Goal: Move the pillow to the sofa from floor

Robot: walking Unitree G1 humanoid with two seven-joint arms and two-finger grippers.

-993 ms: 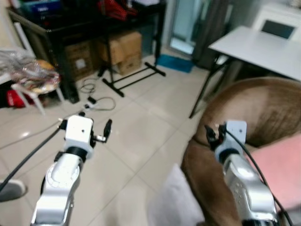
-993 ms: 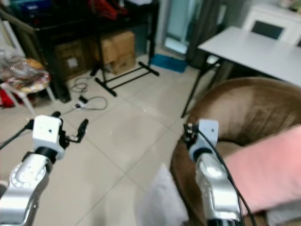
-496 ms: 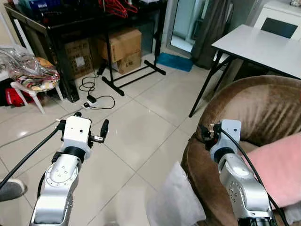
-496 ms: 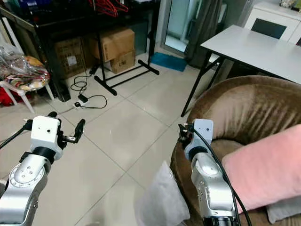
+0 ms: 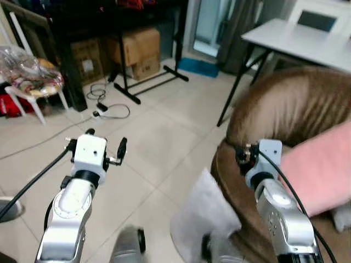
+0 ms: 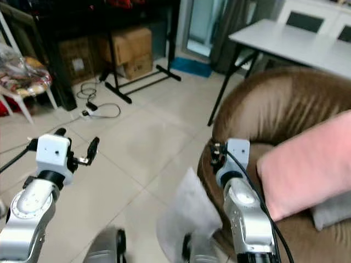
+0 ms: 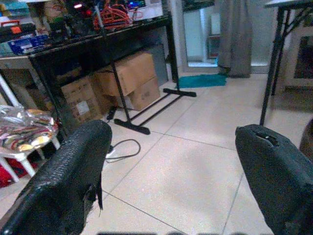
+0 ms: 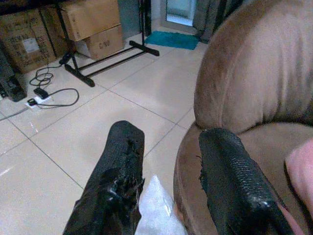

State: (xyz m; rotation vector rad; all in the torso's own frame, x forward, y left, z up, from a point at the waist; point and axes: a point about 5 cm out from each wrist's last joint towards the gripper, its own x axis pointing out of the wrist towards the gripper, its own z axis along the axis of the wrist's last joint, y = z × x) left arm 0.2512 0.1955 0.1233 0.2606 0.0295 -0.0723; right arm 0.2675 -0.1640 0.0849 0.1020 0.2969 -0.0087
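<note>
A pale grey pillow (image 5: 203, 213) stands on the tiled floor, leaning against the front of the brown sofa (image 5: 285, 104). On the sofa seat lies a pink pillow (image 5: 318, 170). My right gripper (image 5: 241, 156) hovers open at the sofa's front edge, above the grey pillow. In the right wrist view a corner of the pillow (image 8: 156, 210) shows under the fingers (image 8: 120, 166), with the sofa (image 8: 254, 73) beside them. My left gripper (image 5: 96, 143) is held open over bare floor, well left of the pillow. Its two fingers (image 7: 73, 171) stand wide apart.
A white table (image 5: 296, 35) stands behind the sofa. A black clothes stand (image 5: 148, 85), cardboard boxes (image 5: 140, 52), a power strip with cable (image 5: 107, 107) and a white chair with a bag (image 5: 30, 76) line the back left. Open tiles (image 5: 159, 137) lie between.
The camera has dipped and the picture is blurred, so the pillow and sofa sit higher and closer in view. Both arms have moved lower and a little sideways, with grippers open as before.
</note>
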